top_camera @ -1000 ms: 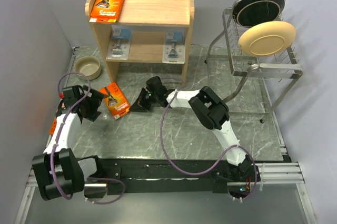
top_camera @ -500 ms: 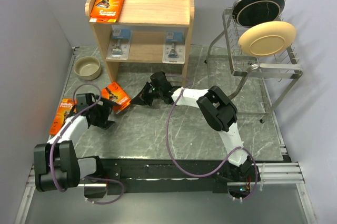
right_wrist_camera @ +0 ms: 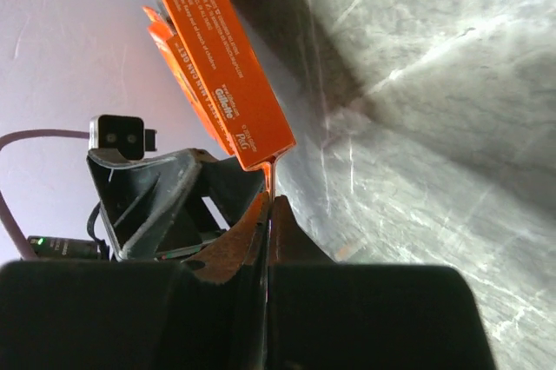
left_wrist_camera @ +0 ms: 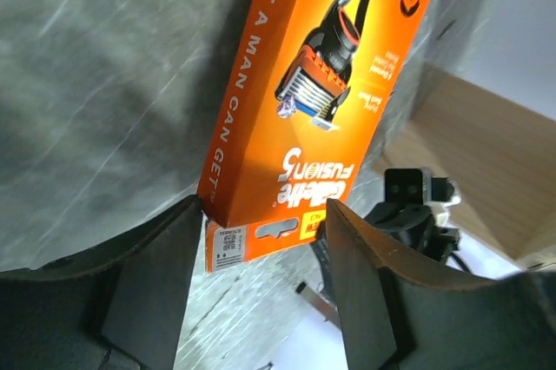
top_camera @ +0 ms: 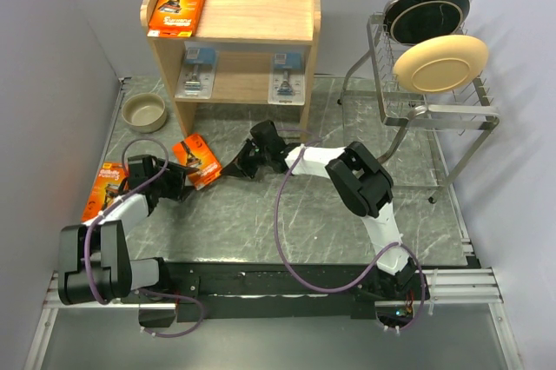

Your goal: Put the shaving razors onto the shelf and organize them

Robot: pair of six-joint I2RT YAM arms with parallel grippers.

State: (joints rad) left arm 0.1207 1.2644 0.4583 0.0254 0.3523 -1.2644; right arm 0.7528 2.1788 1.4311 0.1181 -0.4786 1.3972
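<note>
Table point(top_camera: 287, 222) | orange pack point(top_camera: 197, 161) nudged up-right | left tool point(top_camera: 176, 181) advanced

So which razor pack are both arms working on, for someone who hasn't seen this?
Start at the wooden shelf and drop to the table in front of its left leg. The orange razor pack there is the only one tilted up between both arms' jaws.

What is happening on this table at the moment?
Both arms are working on one orange razor pack on the table in front of the wooden shelf. The left gripper is open, its fingers on either side of the pack's end. The right gripper is shut on a thin edge of it. Another orange pack lies at the left edge. The shelf holds one orange pack on top and two blister packs below.
</note>
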